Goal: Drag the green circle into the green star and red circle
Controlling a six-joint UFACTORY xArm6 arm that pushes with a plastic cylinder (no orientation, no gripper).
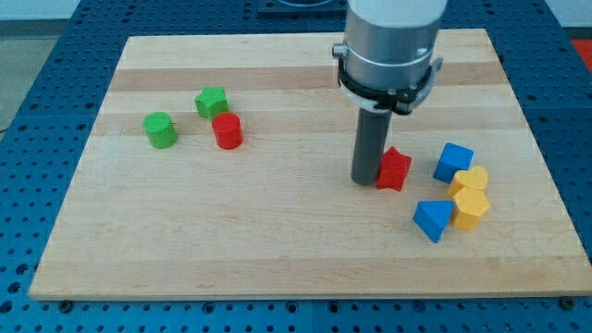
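The green circle (160, 129) sits on the wooden board (277, 240) at the view's left. The green star (211, 101) lies up and to its right, and the red circle (227, 131) sits just below the star, almost touching it. A gap separates the green circle from both. My tip (364, 180) is far to the view's right of them, right beside a red star (394, 169), on its left side.
At the view's right are a blue cube (453, 162), two yellow blocks (473, 179) (470, 208) and a blue triangle (433, 219), close together. The arm's grey body (388, 46) hangs over the board's top middle.
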